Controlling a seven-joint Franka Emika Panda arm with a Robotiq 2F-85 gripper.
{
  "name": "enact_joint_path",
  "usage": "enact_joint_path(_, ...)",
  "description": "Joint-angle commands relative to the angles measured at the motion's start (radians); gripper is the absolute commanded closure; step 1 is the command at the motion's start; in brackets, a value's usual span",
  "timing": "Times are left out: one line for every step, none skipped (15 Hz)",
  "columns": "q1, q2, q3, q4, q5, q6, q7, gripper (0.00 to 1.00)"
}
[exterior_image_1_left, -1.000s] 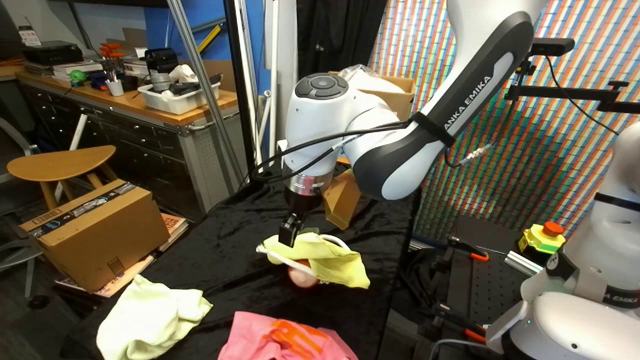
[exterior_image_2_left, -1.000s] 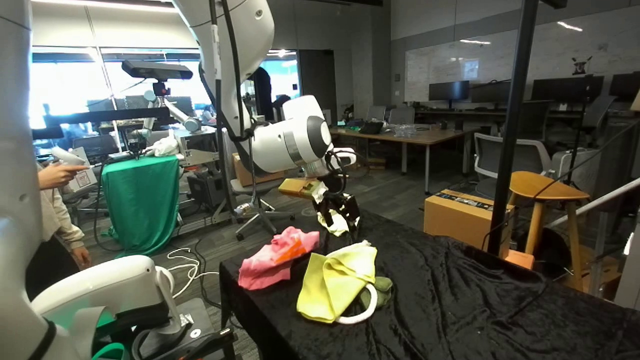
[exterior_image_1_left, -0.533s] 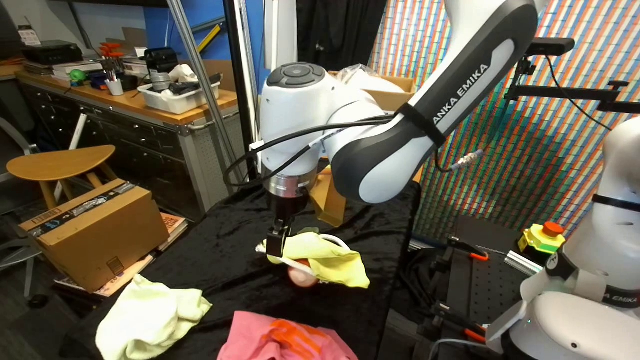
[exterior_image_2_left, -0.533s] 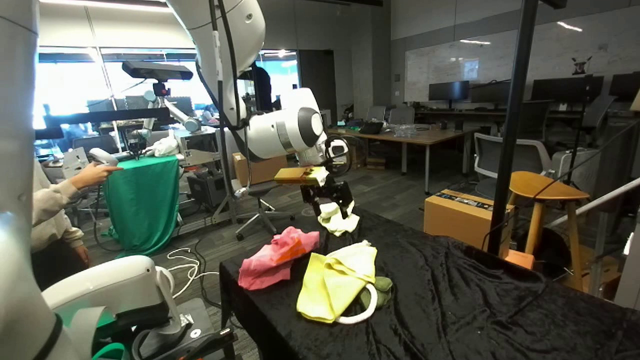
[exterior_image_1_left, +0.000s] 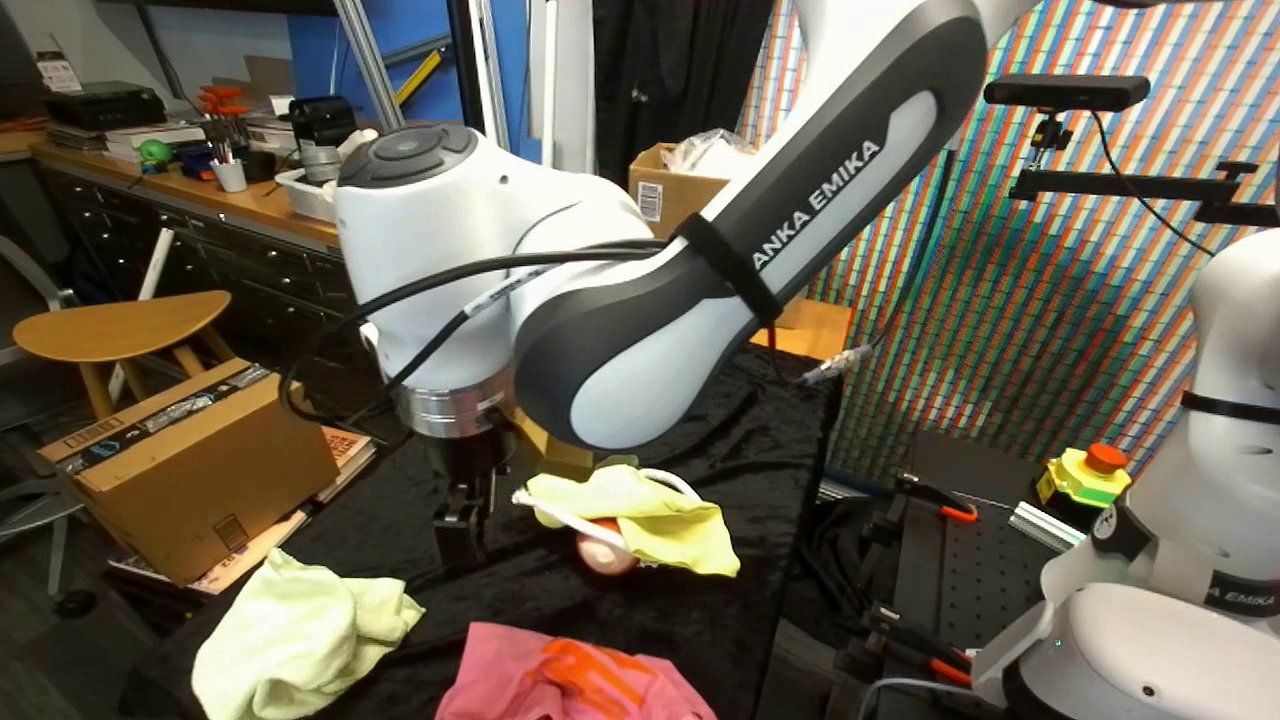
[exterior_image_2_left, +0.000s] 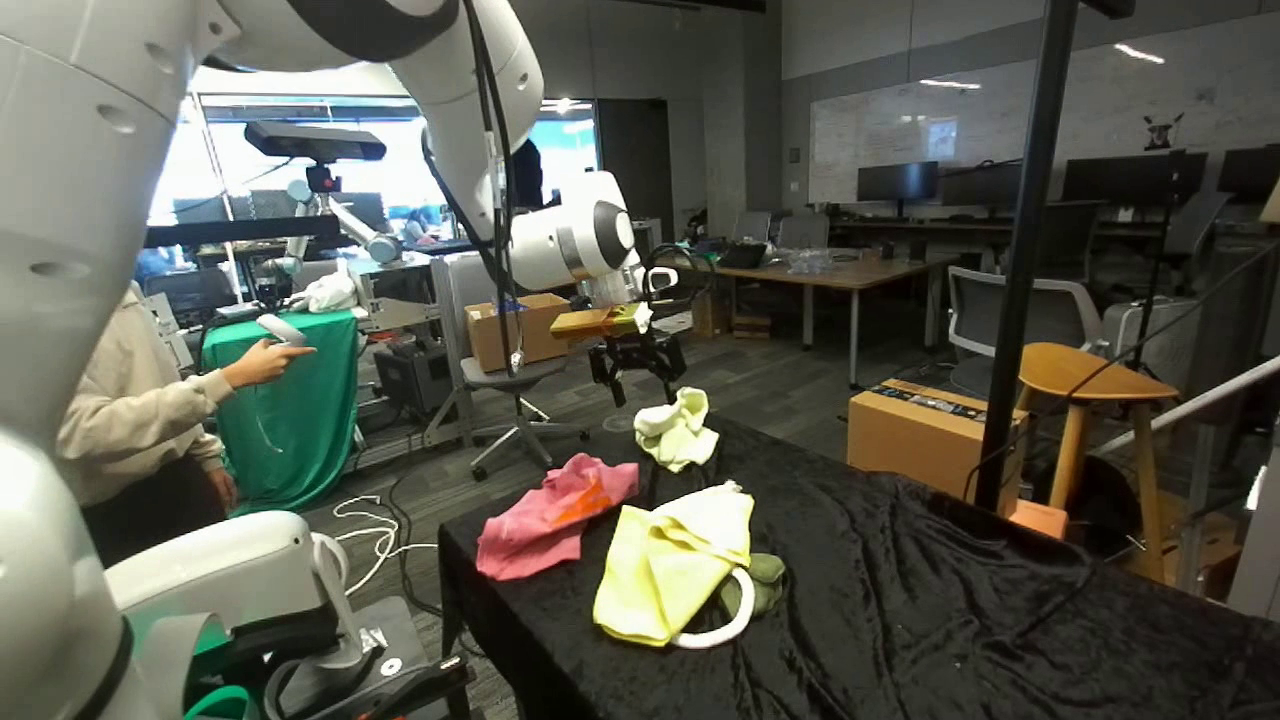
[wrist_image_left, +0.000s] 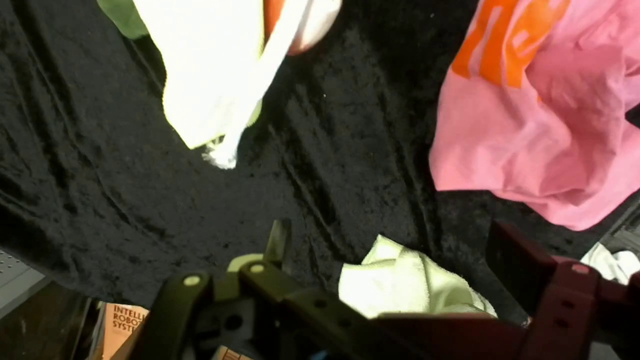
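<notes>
My gripper (exterior_image_1_left: 462, 540) is open and empty above the table. In an exterior view it also shows (exterior_image_2_left: 643, 388) with its two fingers spread. In the wrist view its fingers (wrist_image_left: 392, 247) stand wide apart, with a crumpled pale green cloth (wrist_image_left: 410, 285) below and between them. That cloth lies near the table's edge (exterior_image_1_left: 300, 640) and appears apart from the fingers. A yellow-green cloth (exterior_image_1_left: 680, 530) lies mid-table with a white rope-like loop (exterior_image_2_left: 725, 630). A reddish round thing (exterior_image_1_left: 605, 555) and a dark green thing (exterior_image_2_left: 765, 587) are partly hidden under it. A pink cloth (exterior_image_1_left: 575, 680) with orange print lies nearby.
A black velvet cloth covers the table (exterior_image_2_left: 950, 600). A yellow-brown block (exterior_image_2_left: 597, 322) sits at my wrist. A cardboard box (exterior_image_1_left: 215, 470) and a wooden stool (exterior_image_1_left: 120, 325) stand beyond the table. A person (exterior_image_2_left: 150, 400) holds a controller. A black pole (exterior_image_2_left: 1025, 250) stands beside the table.
My gripper has moved from above the yellow-green cloth toward the pale green cloth, with the yellow-brown block moving along. The cloths have not moved. The person's hand has shifted.
</notes>
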Motion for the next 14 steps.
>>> enact_joint_path(0.062, 0.155, -0.033, 0.24, 0.034, -0.079, -0.032, 0.0)
enact_joint_path(0.075, 0.198, -0.042, 0.293, 0.037, -0.068, -0.017, 0.0)
enact_joint_path(0.081, 0.22, -0.043, 0.328, 0.049, -0.067, -0.02, 0.0)
enact_joint_path(0.09, 0.252, -0.053, 0.363, 0.053, -0.044, -0.003, 0.0)
enact_joint_path(0.102, 0.283, -0.065, 0.4, 0.058, -0.03, 0.013, 0.0)
enact_joint_path(0.117, 0.308, -0.084, 0.428, 0.056, -0.012, 0.041, 0.0)
enact_joint_path(0.125, 0.332, -0.093, 0.457, 0.066, -0.006, 0.055, 0.0)
enact_joint_path(0.133, 0.358, -0.102, 0.484, 0.074, 0.002, 0.063, 0.0)
enact_joint_path(0.14, 0.379, -0.11, 0.508, 0.08, 0.007, 0.072, 0.0)
enact_joint_path(0.142, 0.399, -0.112, 0.528, 0.091, 0.023, 0.08, 0.0)
enact_joint_path(0.147, 0.419, -0.116, 0.548, 0.104, 0.041, 0.092, 0.0)
enact_joint_path(0.151, 0.442, -0.12, 0.568, 0.118, 0.066, 0.105, 0.0)
enact_joint_path(0.154, 0.453, -0.121, 0.577, 0.134, 0.086, 0.115, 0.0)
enact_joint_path(0.16, 0.469, -0.125, 0.59, 0.147, 0.109, 0.127, 0.0)
